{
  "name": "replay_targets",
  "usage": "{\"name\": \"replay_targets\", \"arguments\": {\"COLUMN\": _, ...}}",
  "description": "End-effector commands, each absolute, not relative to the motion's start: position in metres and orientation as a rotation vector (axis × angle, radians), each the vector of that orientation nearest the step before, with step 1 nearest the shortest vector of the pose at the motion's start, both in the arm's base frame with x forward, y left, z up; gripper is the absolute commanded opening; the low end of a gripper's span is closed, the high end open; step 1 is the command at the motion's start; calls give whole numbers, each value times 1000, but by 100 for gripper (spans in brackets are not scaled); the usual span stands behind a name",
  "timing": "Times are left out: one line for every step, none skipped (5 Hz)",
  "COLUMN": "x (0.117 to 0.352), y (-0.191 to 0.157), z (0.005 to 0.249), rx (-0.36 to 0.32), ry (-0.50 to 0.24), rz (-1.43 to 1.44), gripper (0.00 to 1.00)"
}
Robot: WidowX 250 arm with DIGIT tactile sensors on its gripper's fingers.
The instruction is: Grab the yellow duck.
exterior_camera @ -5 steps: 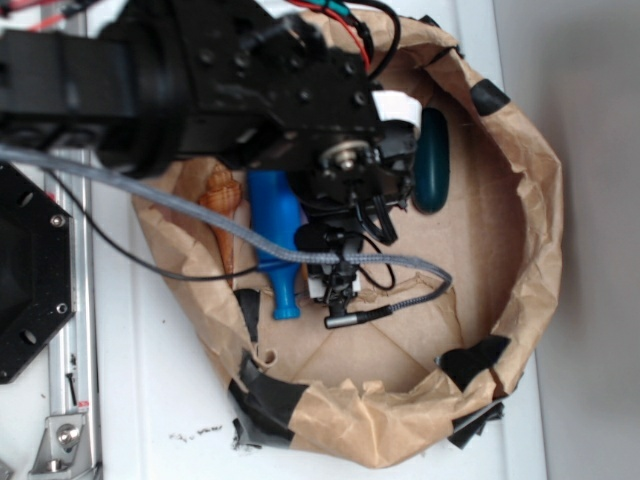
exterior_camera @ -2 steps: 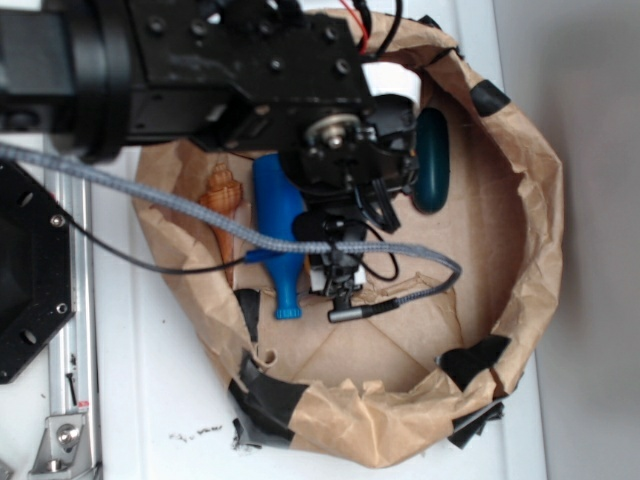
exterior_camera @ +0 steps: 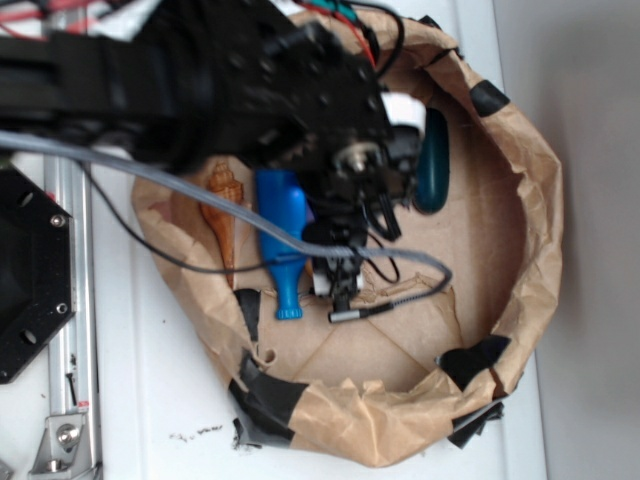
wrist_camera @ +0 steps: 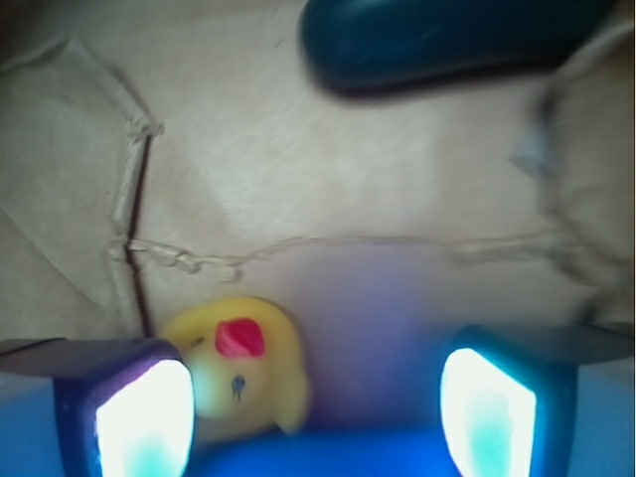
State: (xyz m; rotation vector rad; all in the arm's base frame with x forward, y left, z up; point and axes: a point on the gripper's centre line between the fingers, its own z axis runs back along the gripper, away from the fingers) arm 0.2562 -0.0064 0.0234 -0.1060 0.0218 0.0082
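A: Starting at the left of the outside view, what do we have?

B: We see a tan seashell near the left wall of the paper-lined bin, then a blue bottle just beside it, lying with its neck toward the bottom of the picture. Our arm reaches in above them, and a dark teal object lies to its right.

A: And the duck?

B: From outside we cannot see it; the arm covers it. In the wrist view the yellow duck sits on the brown paper floor, just beside the left finger, with the bottle's blue along the bottom edge.

A: The gripper?

B: Its fingers stand wide apart, holding nothing. The duck lies between them, nearer the left one.
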Motion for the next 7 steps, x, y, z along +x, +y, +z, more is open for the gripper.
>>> {"name": "replay_targets", "arguments": {"x": 234, "y": -57, "z": 28, "rx": -122, "ry": 30, "rz": -118, "gripper": 100}}
{"name": "replay_targets", "arguments": {"x": 234, "y": -57, "z": 25, "rx": -82, "ry": 20, "rz": -114, "gripper": 1}}
{"name": "replay_targets", "arguments": {"x": 237, "y": -47, "z": 31, "rx": -66, "ry": 9, "rz": -97, "gripper": 0}}
{"name": "replay_targets", "arguments": {"x": 240, "y": -33, "z": 45, "rx": -77, "ry": -22, "rz": -57, "gripper": 0}}
{"name": "replay_targets", "arguments": {"x": 239, "y": -3, "z": 80, "rx": -116, "ry": -76, "rz": 39, "gripper": 99}}
{"name": "replay_targets", "arguments": {"x": 244, "y": 12, "z": 99, "rx": -122, "ry": -124, "rz": 56, "gripper": 100}}
{"name": "replay_targets", "arguments": {"x": 256, "y": 5, "z": 96, "rx": -142, "ry": -134, "rz": 18, "gripper": 100}}
